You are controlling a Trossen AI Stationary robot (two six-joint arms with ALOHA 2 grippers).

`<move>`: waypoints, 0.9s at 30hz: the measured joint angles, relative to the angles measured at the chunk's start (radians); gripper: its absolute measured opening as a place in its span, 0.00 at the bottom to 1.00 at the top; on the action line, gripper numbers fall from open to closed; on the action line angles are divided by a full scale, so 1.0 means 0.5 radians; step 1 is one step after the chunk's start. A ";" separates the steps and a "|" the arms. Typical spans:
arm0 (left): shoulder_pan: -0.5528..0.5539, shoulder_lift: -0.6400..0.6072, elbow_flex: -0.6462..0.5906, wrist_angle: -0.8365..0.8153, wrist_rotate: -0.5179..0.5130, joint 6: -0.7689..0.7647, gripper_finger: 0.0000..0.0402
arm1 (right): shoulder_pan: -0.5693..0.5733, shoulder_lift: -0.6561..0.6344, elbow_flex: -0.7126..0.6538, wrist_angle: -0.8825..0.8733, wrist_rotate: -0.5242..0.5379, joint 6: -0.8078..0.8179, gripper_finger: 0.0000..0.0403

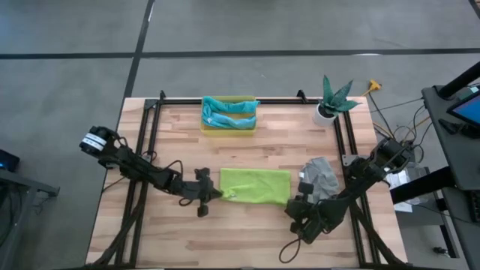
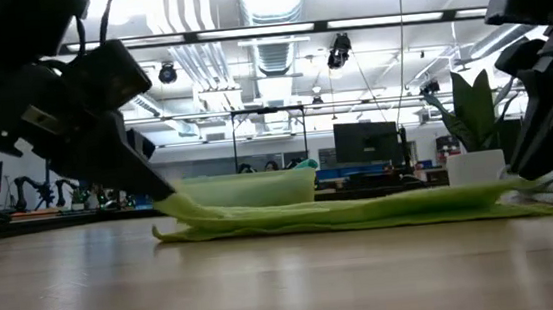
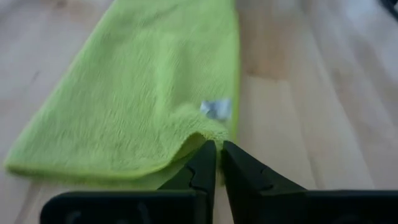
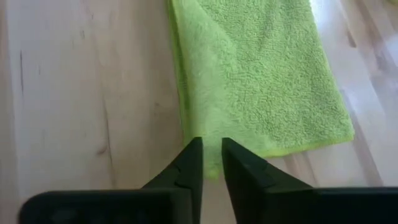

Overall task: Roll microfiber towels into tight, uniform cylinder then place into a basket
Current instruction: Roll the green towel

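Lime green towel (image 1: 255,185), grey towel (image 1: 321,176), teal towels (image 1: 229,112) in yellow basket (image 1: 227,130)

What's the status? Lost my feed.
Left gripper shut at lime towel corner. Right gripper at opposite end, jaws slightly apart. Towel flat, unrolled. Grey towel beside right arm.

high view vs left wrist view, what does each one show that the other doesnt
Only the high view: the basket holding teal towels, the grey towel, a plant pot, and the right gripper. Only the left wrist view: a close view of the small white tag on the green towel. Both: the green towel lying flat on the table, with the left gripper at its corner.
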 joint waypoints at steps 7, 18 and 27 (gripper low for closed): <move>-0.044 0.027 0.001 0.099 0.001 0.211 0.16 | -0.001 0.000 -0.002 0.010 0.000 0.025 0.30; -0.117 -0.046 -0.015 -0.015 -0.016 0.289 0.24 | -0.001 0.000 -0.035 0.039 0.007 0.016 0.38; -0.331 -0.011 0.004 0.041 -0.181 1.276 0.23 | 0.027 0.000 -0.111 0.046 -0.063 -0.224 0.40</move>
